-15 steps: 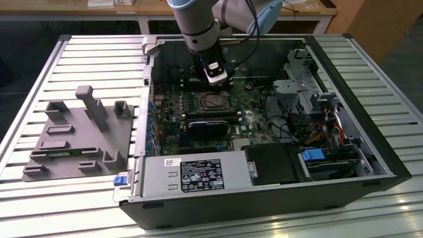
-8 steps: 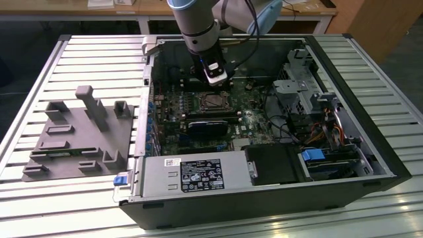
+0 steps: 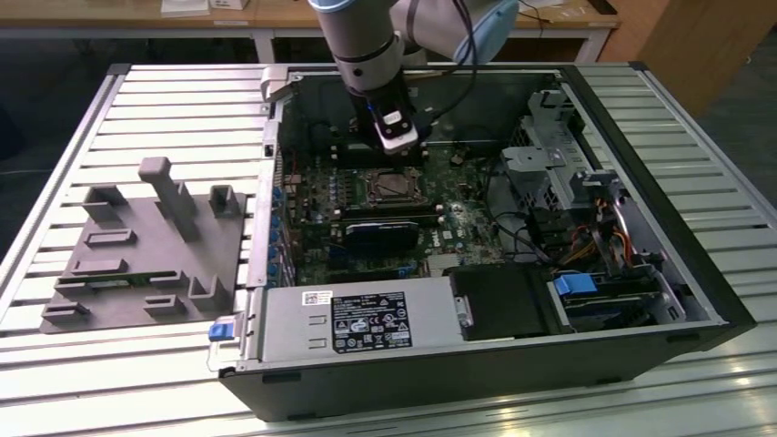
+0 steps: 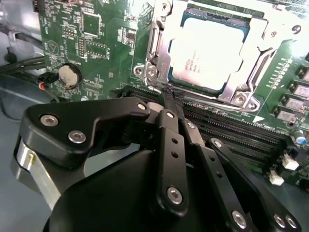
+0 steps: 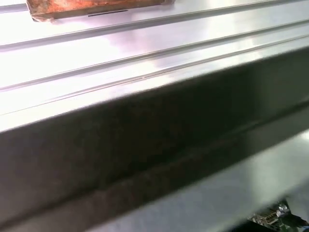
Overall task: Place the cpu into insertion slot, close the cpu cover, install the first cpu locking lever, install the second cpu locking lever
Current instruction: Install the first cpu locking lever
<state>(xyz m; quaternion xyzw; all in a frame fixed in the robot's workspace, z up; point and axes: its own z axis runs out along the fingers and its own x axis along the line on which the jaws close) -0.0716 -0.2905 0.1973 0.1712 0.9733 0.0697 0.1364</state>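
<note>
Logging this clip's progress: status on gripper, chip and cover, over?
Black gripper shut, at the silvery metal cpu cover frame's corner. Dull silver square cpu seated, cover down around it. Nothing in between.

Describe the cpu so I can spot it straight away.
Inside the open computer case, find the green motherboard. Near its middle the cpu is the flat pale silver square ringed by the silvery cpu cover, unlike the long black slots alongside.
</note>
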